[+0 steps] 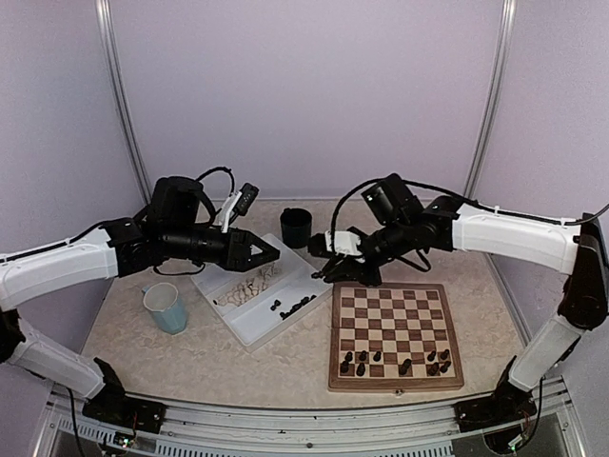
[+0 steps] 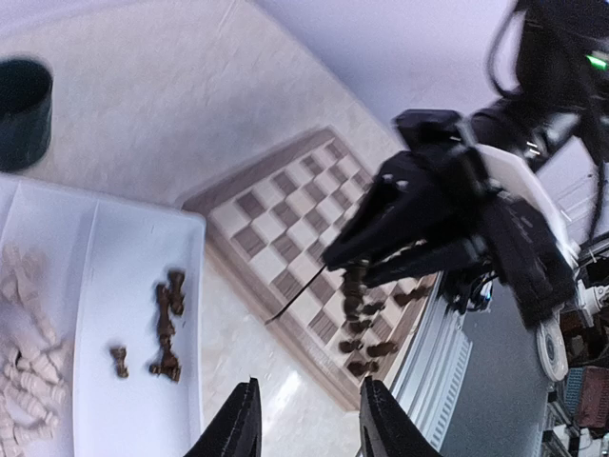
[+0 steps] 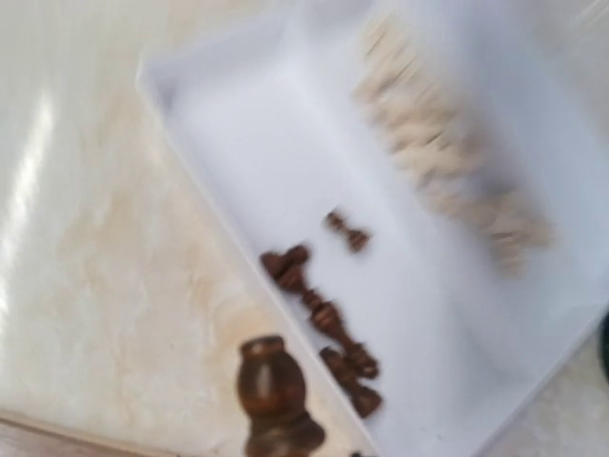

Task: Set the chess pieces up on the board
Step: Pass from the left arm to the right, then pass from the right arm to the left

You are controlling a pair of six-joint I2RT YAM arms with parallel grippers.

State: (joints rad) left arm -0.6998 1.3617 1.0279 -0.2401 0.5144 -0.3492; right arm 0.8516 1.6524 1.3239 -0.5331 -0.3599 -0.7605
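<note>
From the top camera, the board (image 1: 395, 328) lies on the desk (image 1: 219, 357) in front of my right arm. Several set pieces (image 1: 378, 356), all dark, stand in its two nearest rows. The tray (image 1: 262, 322) lies at an angle just left of the board, with pale pieces (image 1: 249, 286) in its far compartment and dark pieces (image 1: 295, 305) in the near one. My left pincer (image 1: 266, 257) hovers over the tray's far side with its fingers apart. My right pincer (image 1: 338, 273) hangs between the tray and the board's far-left corner, but this view doesn't show how its fingers stand. A blue cup (image 1: 166, 307) stands left of the tray and a black cup (image 1: 296, 227) behind it.

On the left wrist camera, my two fingers (image 2: 238, 424) are spread with nothing between them. Below them I see the tray with the dark pieces in a loose line, the pale pieces at the left edge, and the board beyond. The right pincer hangs over the board's side, with the set pieces behind it.

The right wrist picture is blurred. A held piece (image 3: 276, 400), dark, shows large and close at the bottom edge, above the desk just beside the tray's rim. The fingers themselves are out of frame, but I take the right pincer to be clamped on it. The dark pieces lie in the tray beyond it, and the pale ones are a smear farther back.
</note>
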